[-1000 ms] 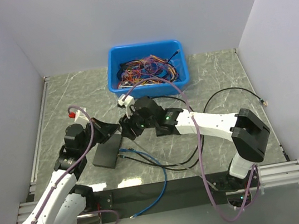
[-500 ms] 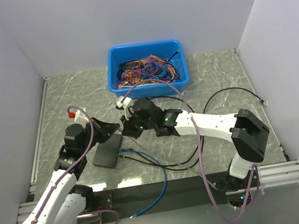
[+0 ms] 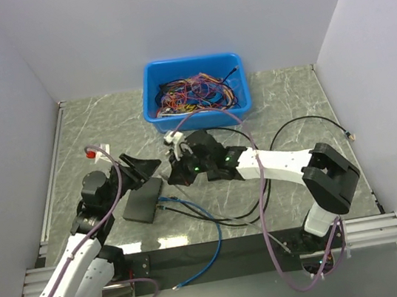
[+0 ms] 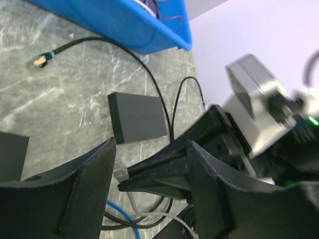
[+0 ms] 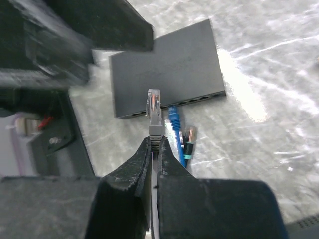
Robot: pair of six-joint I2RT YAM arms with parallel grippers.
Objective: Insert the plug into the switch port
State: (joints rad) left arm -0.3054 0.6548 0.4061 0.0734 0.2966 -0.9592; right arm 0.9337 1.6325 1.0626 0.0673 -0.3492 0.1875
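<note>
right gripper (image 5: 154,141): mine, pinched together on the grey boot just behind the plug (image 5: 153,102), with only the boot between the fingers.
left gripper (image 4: 152,144): mine, fingers standing apart and holding nothing. In its wrist view my right fingers and the clear plug sit in the gap between them.
plug: clear connector sticking out of my right fingertips toward 12 o'clock. Its whole body shows, so it is not in any socket.
switch (image 5: 164,64): flat dark charcoal box lying on the table (image 3: 288,98), at 12 o'clock of the plug in the right wrist view. From above it lies at 7 o'clock of my right gripper.
switch port (image 5: 174,105): socket row along the long edge that faces my right fingers. The plug tip overlaps that edge toward its 9 o'clock end, and I cannot tell whether it touches or hangs above.
blue plug (image 5: 173,115): plugged into the socket row, at 1 o'clock of my right fingertips.
orange-tipped plug (image 5: 190,134): on the table at 4 o'clock of the blue plug, close by.
dark ribbed box (image 4: 142,117): flat on the table at 12 o'clock past my left fingertips. It is not the switch.
blue bin (image 3: 234,109): at the table's 12 o'clock, filled with tangled wires (image 3: 194,93).
</note>
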